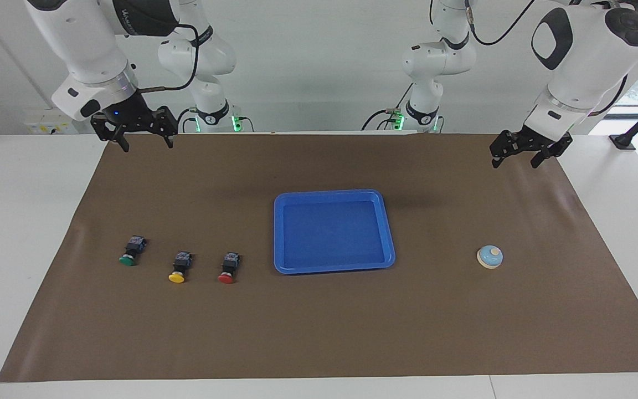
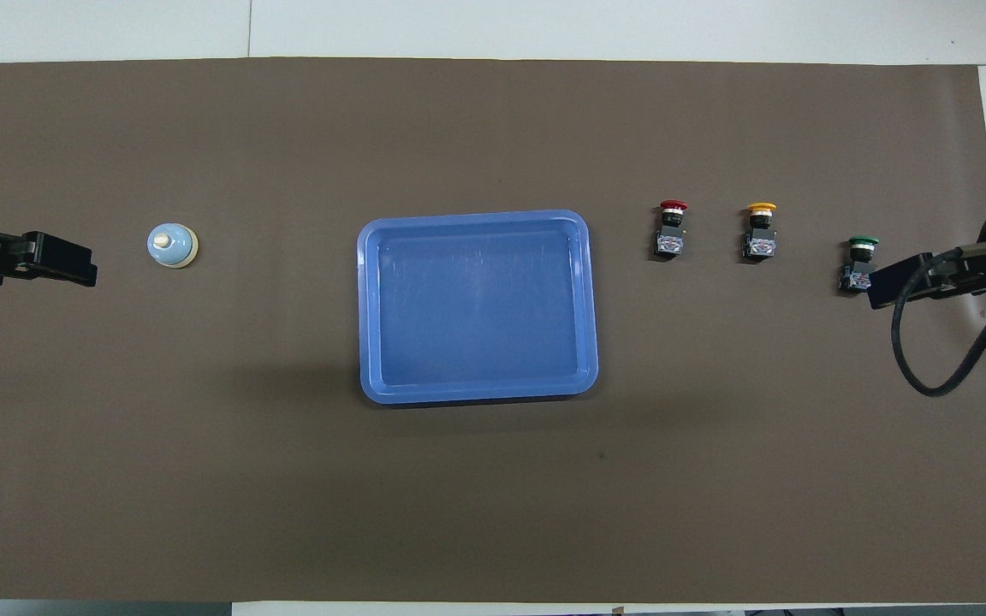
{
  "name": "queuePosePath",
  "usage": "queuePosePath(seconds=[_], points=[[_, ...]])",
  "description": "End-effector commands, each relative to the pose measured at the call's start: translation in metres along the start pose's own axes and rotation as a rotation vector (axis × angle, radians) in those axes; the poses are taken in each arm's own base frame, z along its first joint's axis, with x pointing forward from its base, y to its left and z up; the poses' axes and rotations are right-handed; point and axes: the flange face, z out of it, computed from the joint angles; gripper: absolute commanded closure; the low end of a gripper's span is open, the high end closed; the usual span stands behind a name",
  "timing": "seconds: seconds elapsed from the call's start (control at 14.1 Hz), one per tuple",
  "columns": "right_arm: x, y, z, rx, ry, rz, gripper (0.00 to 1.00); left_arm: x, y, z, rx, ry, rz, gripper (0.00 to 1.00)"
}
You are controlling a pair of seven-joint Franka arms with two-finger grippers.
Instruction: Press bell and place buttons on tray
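Nothing started: bell (image 1: 489,257) sits alone on the counter (image 1: 319,332) toward the left arm's end, tray (image 1: 282,233) empty mid-counter, green button (image 1: 132,250), yellow button (image 1: 180,267) and red button (image 1: 229,268) in a row toward the right arm's end. Left hand (image 1: 524,155) hangs raised with fingers apart, clear of the bell, which lies farther out from the robots, so left looks like the arm to press it. Right hand (image 1: 142,138) waits raised, fingers apart, on the buttons' end.

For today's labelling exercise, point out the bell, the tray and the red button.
bell (image 1: 489,257), facing view: on its light-blue dome.
tray (image 1: 332,195), facing view: on its rim nearest the robots.
red button (image 2: 674,205), overhead view: on its red cap.
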Motion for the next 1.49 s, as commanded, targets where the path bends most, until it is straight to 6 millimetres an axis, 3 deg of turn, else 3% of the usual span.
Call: queuePosePath(seconds=[0.0,0.43,0.5,0.64,0.85,1.14,1.42], points=[[-0.002,0.002,-0.003,0.014,0.004,-0.009,0.00,-0.005,-0.002,-0.005,-0.006,0.014,0.007,0.00],[-0.002,0.001,-0.003,0.014,0.003,-0.010,0.00,-0.001,-0.001,-0.004,-0.003,0.044,0.007,0.00],[-0.002,0.001,-0.003,0.014,0.004,-0.010,0.00,0.002,-0.001,-0.005,-0.001,0.072,0.002,0.20],[-0.002,0.002,-0.002,0.014,0.003,-0.010,0.00,0.010,-0.008,0.004,-0.002,0.088,-0.007,0.97],[-0.002,0.002,-0.003,0.014,0.004,-0.010,0.00,0.041,-0.014,0.039,-0.007,0.111,-0.013,1.00],[-0.002,0.001,-0.003,0.014,0.003,-0.010,0.00,0.078,-0.035,0.103,-0.015,0.125,-0.044,1.00],[-0.002,0.002,-0.002,0.014,0.003,-0.010,0.00,0.093,-0.042,0.157,-0.019,0.124,-0.057,1.00]])
